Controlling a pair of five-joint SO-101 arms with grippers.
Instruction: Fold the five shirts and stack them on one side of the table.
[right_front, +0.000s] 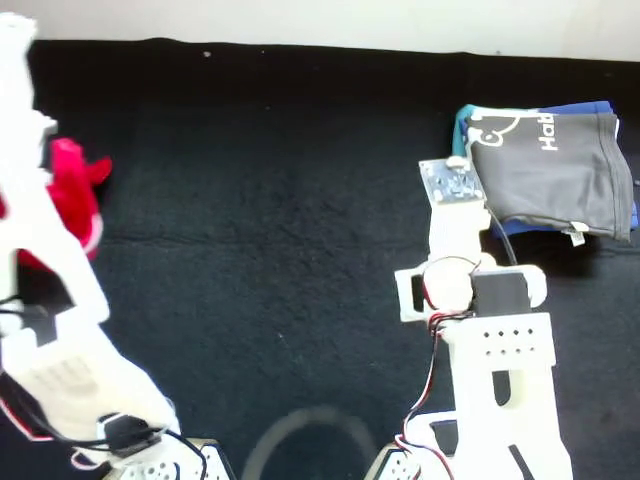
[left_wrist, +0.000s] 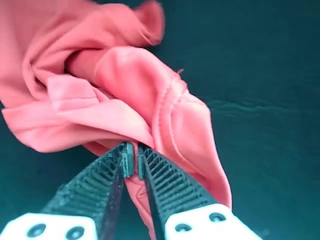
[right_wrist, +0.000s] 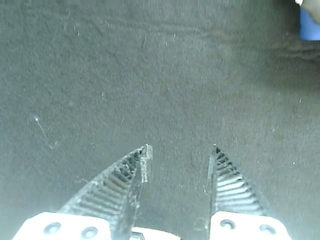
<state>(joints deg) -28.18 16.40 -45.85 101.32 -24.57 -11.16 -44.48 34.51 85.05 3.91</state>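
A crumpled red shirt (right_front: 72, 190) lies at the table's left edge, partly hidden behind the left arm (right_front: 45, 260). In the left wrist view my left gripper (left_wrist: 134, 156) is shut on a fold of this red shirt (left_wrist: 125, 95), which bunches up beyond the fingertips. At the back right sits a stack of folded shirts (right_front: 555, 170), a grey one on top of blue ones. The right arm (right_front: 470, 290) stands just left of that stack. My right gripper (right_wrist: 180, 157) is open above bare black cloth, holding nothing.
A black cloth (right_front: 280, 220) covers the table, with wide free room in the middle. A white wall strip (right_front: 320, 20) runs along the far edge. A corner of blue fabric (right_wrist: 310, 25) shows at the edge of the right wrist view.
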